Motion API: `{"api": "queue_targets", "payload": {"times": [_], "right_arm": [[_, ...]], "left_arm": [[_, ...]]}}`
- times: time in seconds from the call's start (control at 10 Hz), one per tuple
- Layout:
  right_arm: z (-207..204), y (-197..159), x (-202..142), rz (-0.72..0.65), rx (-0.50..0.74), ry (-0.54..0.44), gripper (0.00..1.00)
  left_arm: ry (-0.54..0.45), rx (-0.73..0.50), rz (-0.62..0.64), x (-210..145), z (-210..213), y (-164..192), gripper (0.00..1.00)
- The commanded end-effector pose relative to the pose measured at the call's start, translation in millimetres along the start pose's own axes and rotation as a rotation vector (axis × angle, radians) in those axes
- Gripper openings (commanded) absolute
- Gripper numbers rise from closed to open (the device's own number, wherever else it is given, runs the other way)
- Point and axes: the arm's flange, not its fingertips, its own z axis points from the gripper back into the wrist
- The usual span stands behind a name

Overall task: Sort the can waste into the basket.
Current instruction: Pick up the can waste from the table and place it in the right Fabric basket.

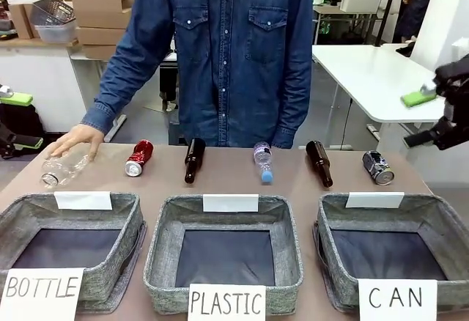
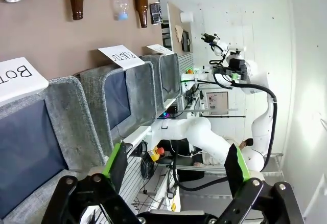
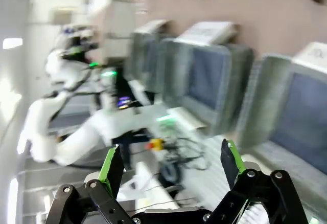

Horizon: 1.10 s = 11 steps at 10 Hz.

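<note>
Grey CAN basket (image 1: 440,222) sat bare in front view, blue can (image 1: 378,167) at its 12 o'clock, red can (image 1: 138,157) at 10 o'clock. Wrist views caught left gripper (image 2: 178,155) and right gripper (image 3: 171,155) spread wide, empty.

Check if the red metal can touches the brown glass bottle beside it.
Apart: front view shows bare tabletop between the red metal can and brown glass bottle.
</note>
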Motion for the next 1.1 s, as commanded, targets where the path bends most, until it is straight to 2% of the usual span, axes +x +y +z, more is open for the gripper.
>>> {"api": "queue_targets", "payload": {"times": [0.0, 0.2, 0.3, 0.4, 0.5, 0.6, 0.7, 0.8, 1.0], "right_arm": [[1, 0, 1, -0.071, -0.407, -0.075, 1.00], [10, -5, -7, -0.138, -0.760, -0.120, 1.00], [16, -6, -10, -0.197, -0.825, -0.146, 1.00], [25, 2, -13, -0.221, -0.625, -0.293, 1.00], [22, -3, 0, -0.046, -0.648, -0.149, 1.00], [28, -1, -4, -0.118, -0.688, -0.210, 1.00], [17, 6, -7, -0.116, -0.876, -0.221, 1.00], [3, -9, 37, -0.132, -0.971, -0.170, 1.00], [-17, -53, 102, -0.073, -0.955, -0.168, 1.00]], "left_arm": [[0.010, -0.006, -0.023, 0, 1, 0, 1.00], [0.010, -0.006, -0.023, 0, 1, 0, 1.00], [0.010, -0.006, -0.023, 0, 1, 0, 1.00], [0.010, -0.006, -0.023, 0, 1, 0, 1.00], [0.010, -0.006, -0.023, 0, 1, 0, 1.00], [0.010, -0.006, -0.023, 0, 1, 0, 1.00], [0.010, -0.006, -0.023, 0, 1, 0, 1.00], [0.010, -0.006, -0.023, 0, 1, 0, 1.00], [0.010, -0.006, -0.023, 0, 1, 0, 1.00]]}}
